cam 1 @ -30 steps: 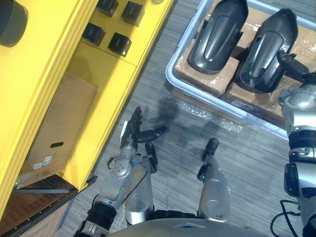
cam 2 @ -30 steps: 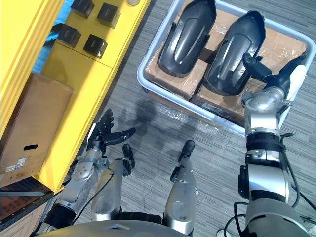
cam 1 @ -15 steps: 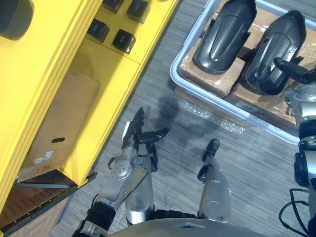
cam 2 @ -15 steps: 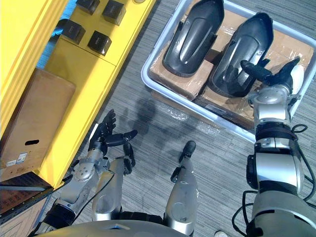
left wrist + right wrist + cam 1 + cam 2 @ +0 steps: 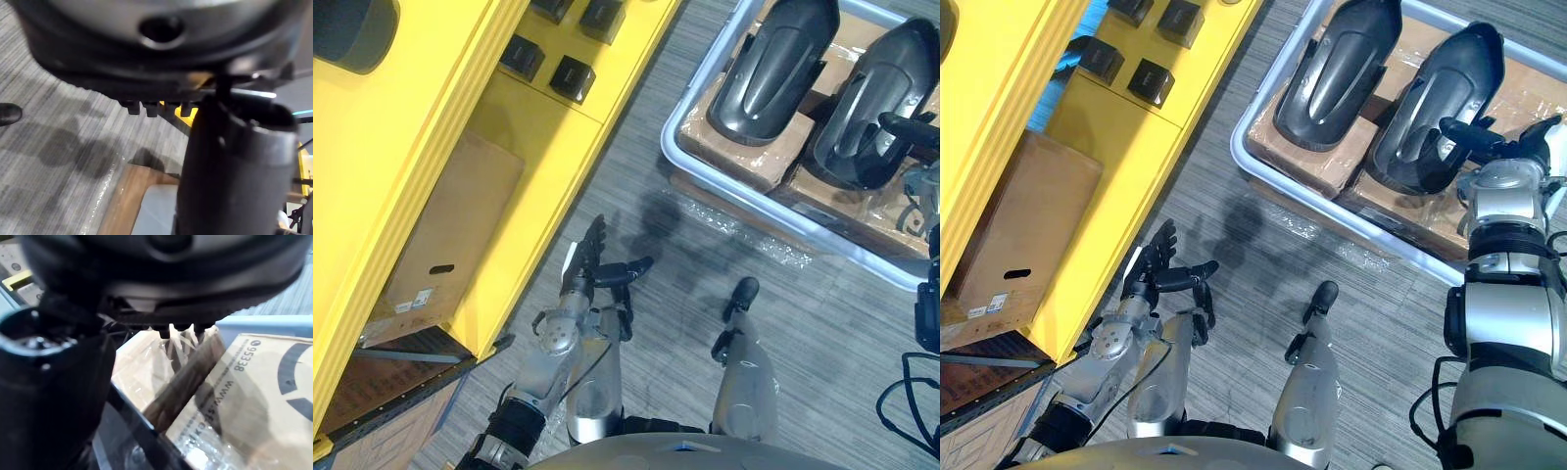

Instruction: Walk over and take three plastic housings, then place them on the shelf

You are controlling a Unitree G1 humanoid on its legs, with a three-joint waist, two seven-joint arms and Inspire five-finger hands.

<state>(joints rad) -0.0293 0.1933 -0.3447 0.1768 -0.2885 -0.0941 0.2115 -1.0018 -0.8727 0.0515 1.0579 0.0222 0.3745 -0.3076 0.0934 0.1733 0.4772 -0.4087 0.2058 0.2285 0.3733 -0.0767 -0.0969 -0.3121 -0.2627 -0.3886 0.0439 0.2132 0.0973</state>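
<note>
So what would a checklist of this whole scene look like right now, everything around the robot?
Surface: grey striped floor, with a pale tray standing on it.
Job's things: left housing and right housing, both dark, lie side by side in the tray on wrapped boxes; the yellow shelf stands on the robot's left.
Clutter: small black blocks and a cardboard box on the shelf.
Hands: left hand open, holding nothing, over the floor by the shelf; right hand open, fingers stretched over the right housing, contact not clear.
Cables: black ones along both arms.
Surroundings: nothing seen.
</note>
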